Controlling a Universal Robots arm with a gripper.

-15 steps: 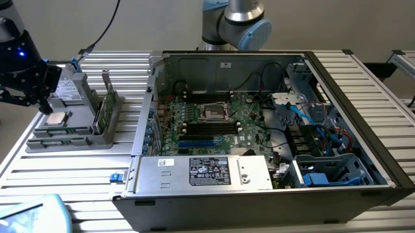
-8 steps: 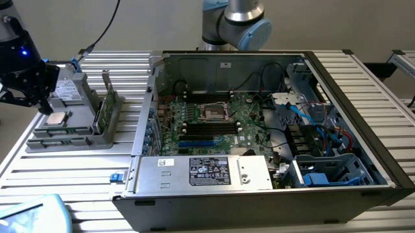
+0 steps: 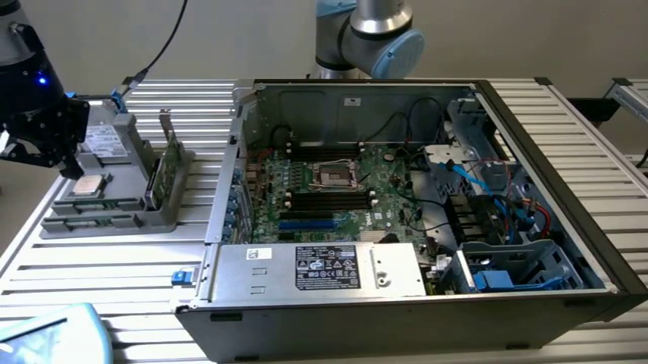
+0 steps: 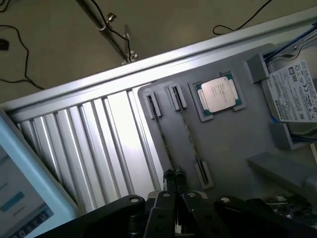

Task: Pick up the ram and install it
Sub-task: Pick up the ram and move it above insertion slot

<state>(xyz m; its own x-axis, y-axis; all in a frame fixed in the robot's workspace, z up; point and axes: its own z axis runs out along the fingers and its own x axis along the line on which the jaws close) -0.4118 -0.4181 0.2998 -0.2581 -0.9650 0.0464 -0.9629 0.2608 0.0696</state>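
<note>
Over the tray (image 4: 233,144), we find the pincer (image 4: 173,177) pointing down with its jaws pressed together, the tips in the air well clear of the ram (image 4: 161,139). The ram stands on edge in a groove of the tray, a thin dark line running away from the tips. A second stick (image 4: 188,134) stands in the next groove just beside it. We judge they are kept upright so that the narrow top edge is offered to a pinch from above, with room on both faces for the jaws. The tips do not nip that edge but merely meet above it. The CPU (image 4: 220,94) lies flat in its own pocket of the tray, beyond the grooves. The card (image 3: 167,163) stands at the tray's side nearest the case (image 3: 547,152). Each part sits apart, we think so that none gets knocked. The case lies open on the counter (image 3: 111,265) beside the tray, its slots (image 3: 322,199) facing up, which we take to suit a straight push down.
</note>
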